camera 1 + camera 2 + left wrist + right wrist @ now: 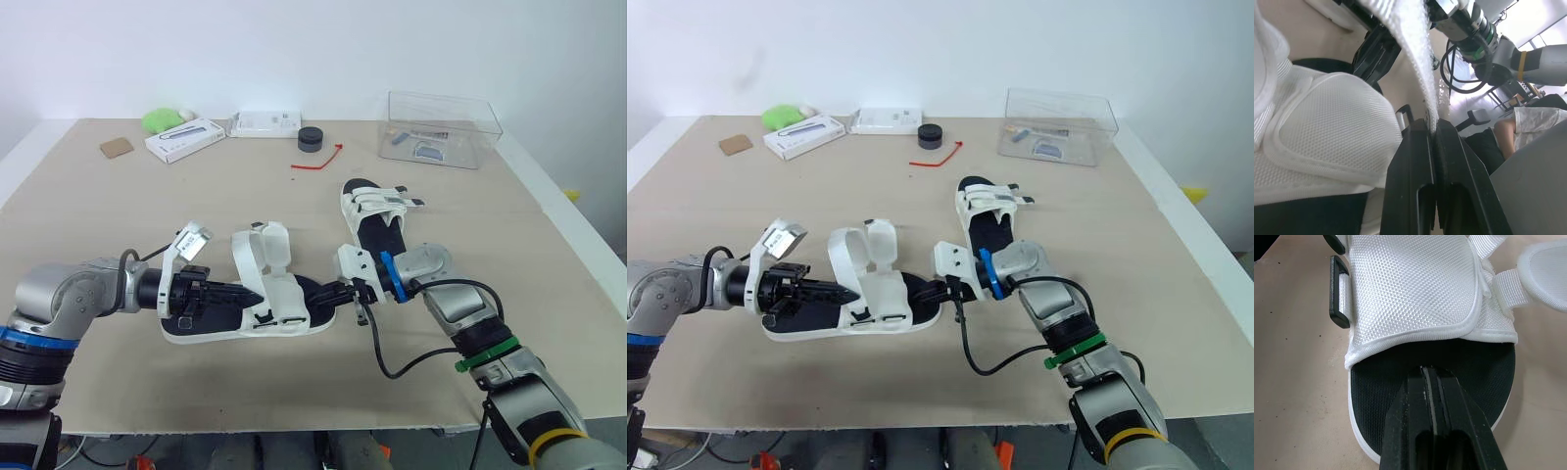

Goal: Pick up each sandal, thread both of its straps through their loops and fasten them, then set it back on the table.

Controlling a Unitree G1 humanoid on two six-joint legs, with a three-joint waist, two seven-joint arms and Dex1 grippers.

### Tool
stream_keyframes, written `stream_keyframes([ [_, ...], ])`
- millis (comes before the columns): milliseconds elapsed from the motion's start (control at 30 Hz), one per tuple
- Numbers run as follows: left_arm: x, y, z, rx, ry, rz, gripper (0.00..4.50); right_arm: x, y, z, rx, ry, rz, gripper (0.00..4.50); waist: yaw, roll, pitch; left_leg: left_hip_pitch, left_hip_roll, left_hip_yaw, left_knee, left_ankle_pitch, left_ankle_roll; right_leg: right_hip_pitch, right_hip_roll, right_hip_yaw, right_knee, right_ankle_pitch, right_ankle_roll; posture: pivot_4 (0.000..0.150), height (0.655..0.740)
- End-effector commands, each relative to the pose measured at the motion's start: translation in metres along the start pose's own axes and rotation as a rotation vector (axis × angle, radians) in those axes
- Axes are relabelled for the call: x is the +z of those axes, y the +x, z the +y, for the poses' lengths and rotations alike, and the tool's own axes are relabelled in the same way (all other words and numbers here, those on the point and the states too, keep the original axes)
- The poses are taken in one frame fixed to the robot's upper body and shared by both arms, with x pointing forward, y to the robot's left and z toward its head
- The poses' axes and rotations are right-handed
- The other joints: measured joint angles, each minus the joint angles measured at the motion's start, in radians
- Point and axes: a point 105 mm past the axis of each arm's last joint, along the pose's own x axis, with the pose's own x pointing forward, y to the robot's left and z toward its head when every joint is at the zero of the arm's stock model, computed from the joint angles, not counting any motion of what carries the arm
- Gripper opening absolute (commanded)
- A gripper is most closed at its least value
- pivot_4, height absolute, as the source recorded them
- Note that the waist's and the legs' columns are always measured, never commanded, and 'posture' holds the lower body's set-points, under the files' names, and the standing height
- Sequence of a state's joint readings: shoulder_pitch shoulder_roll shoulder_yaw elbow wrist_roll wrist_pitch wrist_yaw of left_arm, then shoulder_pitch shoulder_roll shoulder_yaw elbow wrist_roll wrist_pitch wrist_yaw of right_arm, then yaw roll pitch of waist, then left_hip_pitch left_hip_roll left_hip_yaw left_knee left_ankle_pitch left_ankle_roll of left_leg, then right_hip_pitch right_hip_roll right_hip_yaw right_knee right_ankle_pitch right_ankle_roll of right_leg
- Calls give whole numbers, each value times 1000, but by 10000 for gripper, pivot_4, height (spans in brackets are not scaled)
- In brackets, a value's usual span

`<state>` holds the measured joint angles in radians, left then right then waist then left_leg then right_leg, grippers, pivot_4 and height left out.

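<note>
Left wrist view has a white strap [1415, 58] of the near sandal [279, 294] running down into the seam between the two black fingers of the left gripper [1431, 128], which are pressed together on it. In the eye views this sandal lies on its sole at the front middle of the tabletop [147, 225], its two broad white straps standing up unfastened over the black footbed, and the left gripper reaches in along the footbed from the robot's left. The right gripper [328, 294] meets the sandal's opposite, rounded end; in the right wrist view its fingers [1415, 421] sit pressed together with nothing visible between them, their tips over the black footbed just short of a wide white strap that carries a black loop [1339, 293] at its side. The second sandal [377, 220] lies just behind the right gripper, its straps lying flat across it. Farther back stand a clear box [441, 127], a small black round thing [311, 139], a red tie [318, 162], two white boxes [184, 139] and a green lump [162, 119].
</note>
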<state>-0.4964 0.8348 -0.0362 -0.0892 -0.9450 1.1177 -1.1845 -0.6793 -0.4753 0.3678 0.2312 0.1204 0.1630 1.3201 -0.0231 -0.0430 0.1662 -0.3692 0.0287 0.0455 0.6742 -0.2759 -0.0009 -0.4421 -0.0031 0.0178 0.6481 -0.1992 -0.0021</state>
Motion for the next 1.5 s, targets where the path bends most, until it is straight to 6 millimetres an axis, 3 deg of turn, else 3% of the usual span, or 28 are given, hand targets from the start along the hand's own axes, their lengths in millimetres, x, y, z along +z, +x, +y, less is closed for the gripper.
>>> stream_keyframes([
  [33,8,-1,-7,-14,38,-14,586,-6,-3,-2,-19,1,32,0,0,0,0,0,0,0,0,0,0,0,0,0,0,0,0,1500,7400],
  [367,-3,1,-8,-17,15,36,586,-7,-4,0,-15,-4,38,0,0,0,0,0,0,0,0,0,0,0,0,0,0,0,0,1500,7400],
  [567,-18,2,3,41,43,100,586,-8,-4,1,-13,-5,42,0,0,0,0,0,0,-1,0,0,0,0,0,0,0,0,0,1500,7400],
  [667,-17,4,14,88,80,92,586,-7,-4,1,-12,-6,42,0,0,0,0,0,0,-1,0,0,0,0,0,0,0,0,0,1500,7400],
  [767,-9,7,9,61,106,67,586,-7,-4,1,-12,-7,41,0,0,0,0,0,0,-1,0,0,0,0,0,0,0,0,0,1500,7400],
  [900,-19,10,3,24,126,129,586,-8,-4,0,-13,-7,43,0,0,0,0,0,0,0,0,0,0,0,-1,0,0,0,0,1500,7400],
  [1133,-14,17,-12,-46,122,109,586,-8,-3,-1,-14,-7,43,0,0,0,0,0,0,-1,0,0,0,0,-1,0,0,0,1,1500,7400],
  [1400,-33,15,-1,21,111,180,586,-7,-1,-2,-17,-9,41,0,-1,0,0,0,0,-1,0,0,0,0,0,0,0,-1,0,1500,7400],
  [1500,-27,16,7,64,99,131,586,-8,-1,-1,-16,-9,41,0,0,0,0,0,0,-1,0,0,0,0,0,0,0,0,0,1500,7400],
])
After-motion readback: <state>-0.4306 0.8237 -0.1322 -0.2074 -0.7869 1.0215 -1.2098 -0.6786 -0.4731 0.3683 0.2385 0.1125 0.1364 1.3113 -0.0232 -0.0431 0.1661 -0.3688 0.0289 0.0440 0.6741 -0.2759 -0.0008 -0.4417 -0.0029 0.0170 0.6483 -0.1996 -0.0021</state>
